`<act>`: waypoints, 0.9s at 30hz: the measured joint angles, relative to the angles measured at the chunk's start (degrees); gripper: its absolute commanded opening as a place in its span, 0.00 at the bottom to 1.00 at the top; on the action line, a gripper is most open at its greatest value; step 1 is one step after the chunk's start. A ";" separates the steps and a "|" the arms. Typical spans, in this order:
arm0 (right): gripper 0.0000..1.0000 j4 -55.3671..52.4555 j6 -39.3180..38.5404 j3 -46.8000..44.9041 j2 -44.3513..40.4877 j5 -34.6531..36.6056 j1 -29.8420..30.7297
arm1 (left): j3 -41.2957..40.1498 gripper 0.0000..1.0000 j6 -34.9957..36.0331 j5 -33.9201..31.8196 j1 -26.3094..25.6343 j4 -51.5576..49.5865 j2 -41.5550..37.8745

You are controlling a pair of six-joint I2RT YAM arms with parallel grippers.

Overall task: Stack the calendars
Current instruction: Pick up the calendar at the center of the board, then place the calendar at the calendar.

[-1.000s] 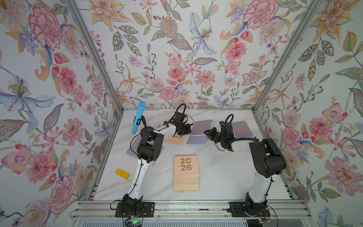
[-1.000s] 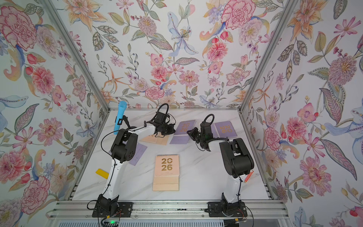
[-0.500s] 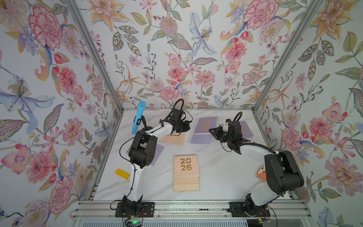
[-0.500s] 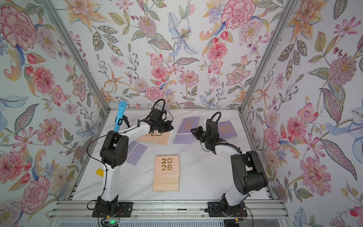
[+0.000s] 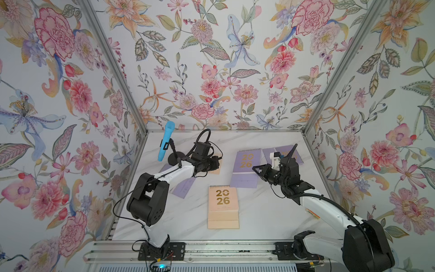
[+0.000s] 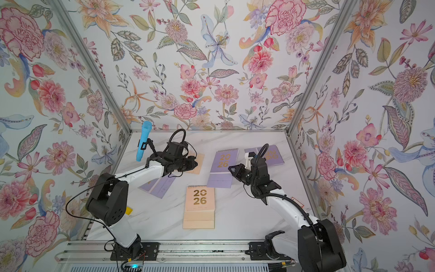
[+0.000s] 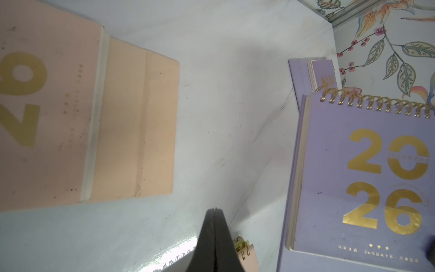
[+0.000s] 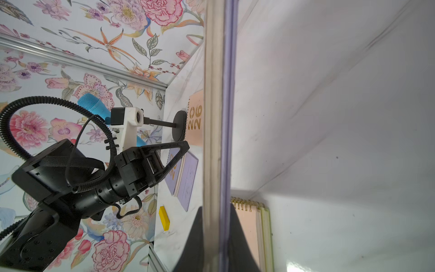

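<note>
Right gripper [image 8: 216, 212] pinches lilac calendar [image 5: 246, 162] edge between fingers. Left gripper [image 7: 214, 213] fingers pressed together, empty, peach calendar [image 7: 248, 255] beneath tips. I judge it light, stiff, slippery; hold plain edge, not spiral.

Left arm [image 5: 174, 170]: base at lower left-centre of frame in both top views, black elbow block folded above it, white link slanting up-right to wrist near mid-frame. Left tool [image 7: 214, 210]: fingers pressed flat together, no gap, nothing between them; in top view tip points toward frame right. Right arm [image 5: 327, 209]: base at lower right, white link slanting up-left, wrist bent, cable looping over it. Right tool [image 5: 255, 169]: points frame left, fingers [image 8: 239, 249] clamped either side of lilac calendar [image 8: 227, 117] edge.
</note>
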 measured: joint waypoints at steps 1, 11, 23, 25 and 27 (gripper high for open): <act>0.00 -0.22 0.22 -1.20 -1.53 0.00 0.79 | -1.66 0.00 -0.17 -0.57 -0.15 0.11 -1.66; 0.00 -0.61 3.61 -9.51 -12.11 1.25 8.87 | -18.16 0.00 -2.21 -3.56 -1.03 2.47 -15.82; 0.00 6.73 7.67 -14.03 -9.38 3.69 22.10 | -30.21 0.00 -4.63 -5.29 -1.20 2.73 -22.86; 0.00 9.05 8.57 -14.64 -8.20 4.24 24.13 | -31.45 0.00 -5.09 -5.29 -1.49 2.99 -23.08; 0.00 11.72 9.46 -15.61 -7.06 4.98 25.73 | -32.20 0.00 -5.35 -5.29 -1.75 3.10 -23.08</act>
